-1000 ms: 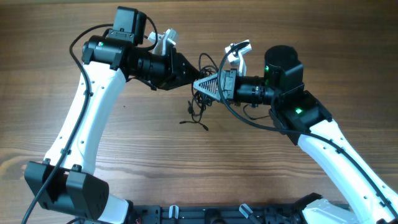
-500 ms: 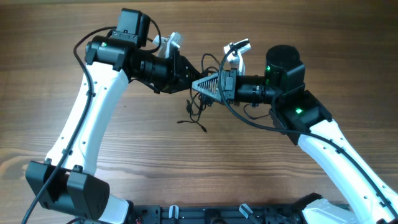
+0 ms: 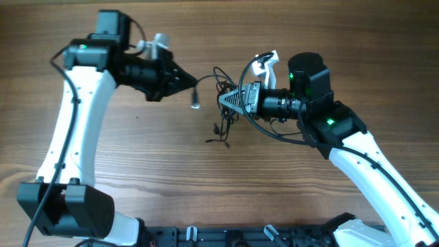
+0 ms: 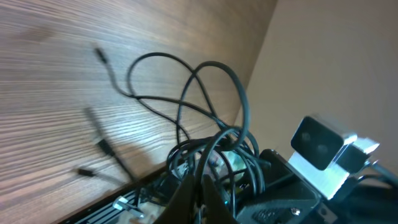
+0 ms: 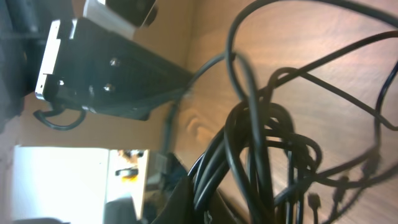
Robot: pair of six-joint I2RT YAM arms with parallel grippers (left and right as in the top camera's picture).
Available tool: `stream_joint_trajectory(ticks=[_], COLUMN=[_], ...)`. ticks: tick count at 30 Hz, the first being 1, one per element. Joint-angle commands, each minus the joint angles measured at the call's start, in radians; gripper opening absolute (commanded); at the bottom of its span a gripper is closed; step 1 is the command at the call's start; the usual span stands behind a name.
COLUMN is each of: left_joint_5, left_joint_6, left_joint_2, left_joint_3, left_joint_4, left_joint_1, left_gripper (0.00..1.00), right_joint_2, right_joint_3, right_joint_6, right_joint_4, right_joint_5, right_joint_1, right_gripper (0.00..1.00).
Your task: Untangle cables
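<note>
**Black tangle strung between two arms**

Black cords, thin as bootlaces, and both arms have a piece of them! The cables (image 5: 249, 155) sit bunched at the right gripper (image 3: 225, 100), jaws fully closed on the knot and lifted off the wooden table (image 3: 137, 171), with loose tails drooping so that their tips hang in the air above the wood. Over on the other side, the left gripper (image 3: 191, 81) is pinched right down too, and by the look of it it has one strand (image 3: 208, 82) running across the gap to the bunch. A silvery plug (image 3: 195, 103) shows just beside its tip.

How will this stuff behave? Light, limp, no stiffness to speak of: it will droop and follow any pull. The risk is that a hard tug cinches the loops tighter or yanks a plug through the wrong opening. Those plug ends look small and snag-prone.

Best hold, I'd say, is on a single strand close to where it leaves the knot, not on the plug itself, with the bunch anchored.
</note>
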Motion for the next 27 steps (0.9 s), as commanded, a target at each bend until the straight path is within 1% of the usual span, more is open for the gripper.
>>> stream_joint_trajectory(ticks=[1,2,3,5,6,7,8,9,10,11,12,13,14,16,17,18,19,20,21,23,25,26,27], left_joint_5=[0.019,0.019,0.019,-0.006,-0.019,-0.019,-0.019,-0.019,-0.019,-0.019,-0.018,-0.021,-0.021,-0.055,-0.098,-0.127,-0.159,-0.2,-0.24,-0.323,-0.359,-0.385,-0.443], left_joint_6=[-0.015,-0.015,-0.016,-0.016,-0.016,-0.016,-0.016,-0.015,-0.015,-0.014,-0.006,0.017,0.022,0.013,0.01,0.01,0.01,0.01,0.01,0.01,0.01,0.009,-0.027], left_joint_2=[-0.007,-0.007,-0.007,-0.006,-0.006,-0.006,-0.006,-0.006,-0.006,-0.006,-0.006,-0.006,-0.006,-0.006,-0.006,-0.006,-0.006,-0.006,-0.006,-0.006,-0.006,-0.006,-0.006], left_joint_3=[0.012,0.012,0.012,0.012,0.012,0.012,0.012,0.012,0.012,0.012,0.012,0.012,0.012,0.012,0.012,0.012,0.012,0.012,0.012,0.012,0.012,0.012,0.012], left_joint_4=[-0.041,-0.052,-0.048,-0.014,-0.006,-0.007,-0.01,-0.021,-0.03,-0.048,-0.056,-0.056,-0.055,-0.051,-0.051,-0.052,-0.057,-0.071,-0.084,-0.101,-0.1,-0.1,-0.1], left_joint_1=[0.069,0.098,0.121,0.163,0.175,0.185,0.185,0.18,0.176,0.168,0.159,0.14,0.128,0.116,0.117,0.117,0.117,0.117,0.117,0.11,0.084,0.064,0.032], left_gripper=[0.04,0.04,0.04,0.04,0.1,0.48,0.76,0.83,0.84,0.8,0.78,0.78,0.77,0.73,0.72,0.72,0.71,0.72,0.71,0.71,0.72,0.72,0.71], right_joint_2=[0.001,0.001,0.001,0.001,0.001,0.001,0.001,0.001,0.001,0.001,0.004,0.015,0.029,0.076,0.114,0.147,0.172,0.194,0.203,0.202,0.202,0.202,0.202], right_joint_3=[0.007,0.007,0.007,0.007,0.007,0.007,0.007,0.007,0.007,0.007,0.006,0.001,-0.003,-0.003,-0.003,-0.003,-0.003,-0.003,-0.003,0.011,0.061,0.097,0.132], right_joint_6=[-0.063,-0.068,-0.069,-0.097,-0.127,-0.14,-0.127,-0.104,-0.072,-0.064,-0.092,-0.11,-0.109,-0.109,-0.107,-0.109,-0.112,-0.115,-0.158,-0.238,-0.297,-0.322,-0.319], right_joint_4=[-0.061,-0.105,-0.132,-0.129,-0.097,-0.036,0.049,0.101,0.151,0.166,0.16,0.143,0.123,0.111,0.111,0.111,0.097,0.063,0.035,-0.087,-0.236,-0.329,-0.439], right_joint_5=[0.179,0.263,0.302,0.24,0.155,0.026,-0.097,-0.154,-0.187,-0.187,-0.162,-0.097,-0.054,-0.036,-0.024,-0.008,0.025,0.078,0.114,0.268,0.419,0.526,0.676], right_joint_1=[-0.004,-0.004,-0.004,-0.002,0.002,0.008,0.011,0.011,0.011,0.014,0.018,0.031,0.042,0.073,0.092,0.099,0.098,0.098,0.098,0.098,0.098,0.098,0.098], right_gripper=[0.04,0.04,0.04,0.04,0.04,0.04,0.04,0.04,0.04,0.05,0.07,0.15,0.15,0.15,0.24,0.4,0.5,0.57,0.68,0.72,0.74,0.75,0.75])
